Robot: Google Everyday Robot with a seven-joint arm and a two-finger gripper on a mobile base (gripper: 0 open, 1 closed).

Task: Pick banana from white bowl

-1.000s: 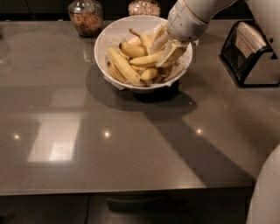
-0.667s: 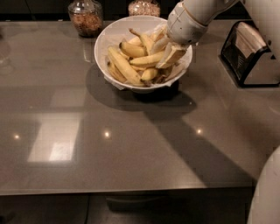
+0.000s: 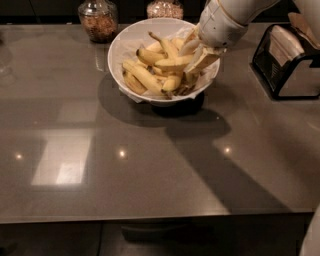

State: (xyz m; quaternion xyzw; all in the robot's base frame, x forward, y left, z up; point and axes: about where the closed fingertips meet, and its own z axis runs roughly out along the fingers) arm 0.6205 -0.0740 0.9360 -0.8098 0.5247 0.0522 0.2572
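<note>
Grey, glossy tabletop [image 3: 150, 170] stretches wide and bare along the near side and to the left, giving me plenty of open room there. At the far left edge stands a round glass jar of brown bits [image 3: 97, 20], just beside the rim of the wide, round white bowl [image 3: 117, 47]. A second glass jar with pale contents [image 3: 165, 9] sits behind the bowl, close to its far rim.

Inside the bowl lies a heap of yellow bananas [image 3: 145, 77]. The longest one on the left slants from upper left down to lower right. Another, the level yellow banana [image 3: 172, 62], lies almost straight across from left to right, and its right end points at my claw. A third pokes its stem up towards the far rim.

My claw [image 3: 197, 55] is down inside the right half of the bowl, right at the end of that level banana, with my white forearm [image 3: 220, 22] slanting in from the upper right. The claw is shut.

Further right, well apart from the bowl, stands a black wire holder with napkins [image 3: 280, 65], narrowing the room on that side.
</note>
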